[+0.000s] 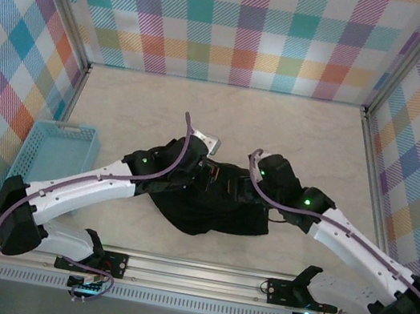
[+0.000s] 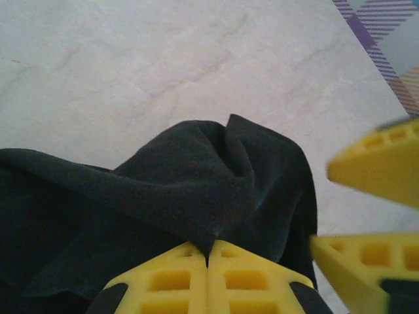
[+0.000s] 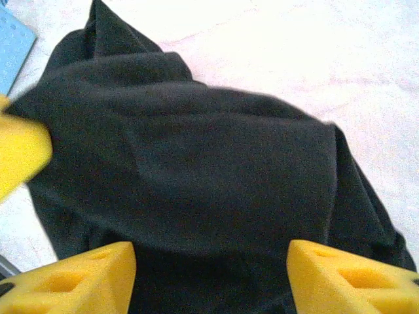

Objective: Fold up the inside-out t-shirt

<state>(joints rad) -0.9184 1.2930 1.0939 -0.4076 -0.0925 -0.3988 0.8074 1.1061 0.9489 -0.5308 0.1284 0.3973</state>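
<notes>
The inside-out t-shirt (image 1: 215, 219) lies as a limp black heap on the marble-look table, near the front middle. My left gripper (image 1: 205, 174) holds its upper middle part up above the table. In the left wrist view that gripper (image 2: 208, 252) is shut, its yellow fingertips pinching a raised fold of the black fabric (image 2: 190, 176). My right gripper (image 1: 243, 189) is over the heap's upper right. In the right wrist view it (image 3: 211, 278) stands open, the yellow fingers (image 3: 78, 278) wide apart above the smooth black cloth (image 3: 216, 176), nothing between them. The two grippers are close together.
A light blue plastic basket (image 1: 60, 151) stands at the table's left side, beside the left arm. Plaid walls close off the left, back and right. Bare table (image 1: 225, 119) stretches behind the shirt. An aluminium rail (image 1: 198, 273) runs along the near edge.
</notes>
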